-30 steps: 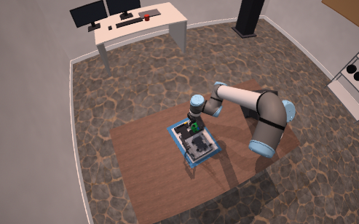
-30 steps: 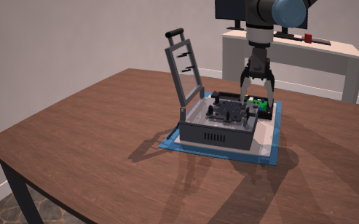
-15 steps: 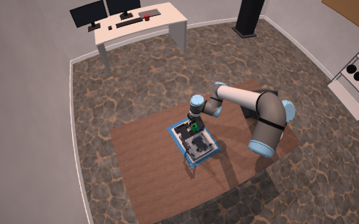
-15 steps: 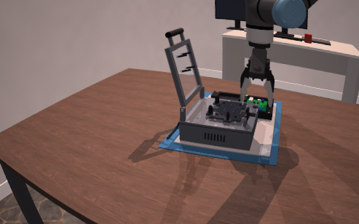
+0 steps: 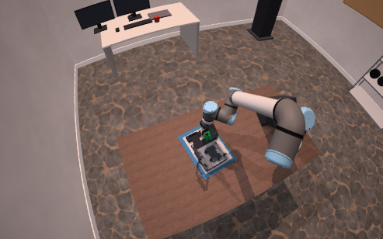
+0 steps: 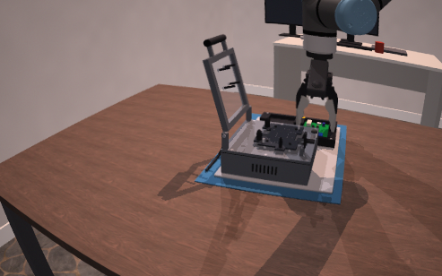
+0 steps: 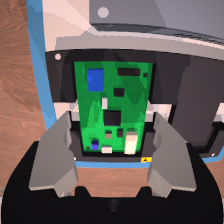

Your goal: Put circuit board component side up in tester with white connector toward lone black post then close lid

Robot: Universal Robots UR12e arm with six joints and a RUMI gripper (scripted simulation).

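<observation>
The circuit board (image 5: 207, 135) (image 6: 320, 130) (image 7: 92, 112) lies component side up in the black tray (image 5: 193, 140) (image 6: 330, 142) (image 7: 172, 75). It is green, with a blue block near one end and dark chips mid-board. The white connector (image 7: 131, 143) is at the other end, nearest the gripper body in the wrist view. In the exterior view, the tester (image 5: 212, 164) (image 6: 267, 166) (image 7: 160, 15) hides part of the tray and the near finger's surroundings crowd the board; the tester's two pins cannot be identified.

The gripper (image 5: 204, 133) (image 6: 315, 126) (image 7: 112, 112) points down over the board. Its jaws stand moderately wide, one on each side of the board, gripping nothing. The arm (image 5: 259, 102) (image 6: 327, 15) reaches across the table (image 5: 154, 174) (image 6: 110, 179) (image 7: 12, 75) from its base side. Beside the tray, the tester's lid (image 6: 216, 96) stands raised, tilted slightly back.
</observation>
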